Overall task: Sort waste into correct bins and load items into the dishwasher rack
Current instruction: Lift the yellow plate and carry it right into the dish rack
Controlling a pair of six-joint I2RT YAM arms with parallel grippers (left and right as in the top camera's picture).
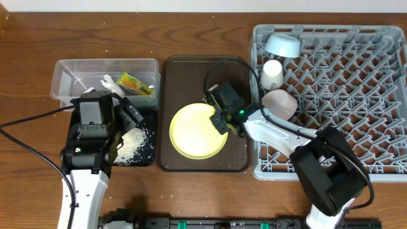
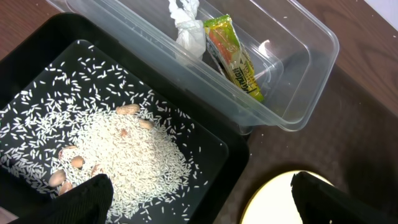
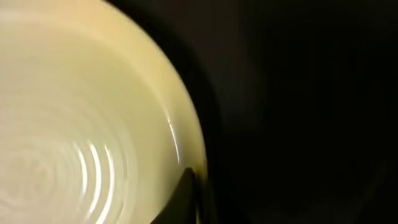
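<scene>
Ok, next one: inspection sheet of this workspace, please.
Surface: wooden table with a dark-brown tray.
Job's things: yellow plate on the tray; light-blue bowl, white cup, pinkish-white bowl in the rack; tissue and wrapper in the clear tub; rice in the black bin.
Clutter: tan nut-like pieces among the rice.
End effectors: left end effector open above the black bin; right end effector shut on the plate's rim.
Cables: black cable crossing the table to the left arm.
Surroundings: nothing seen.
</scene>
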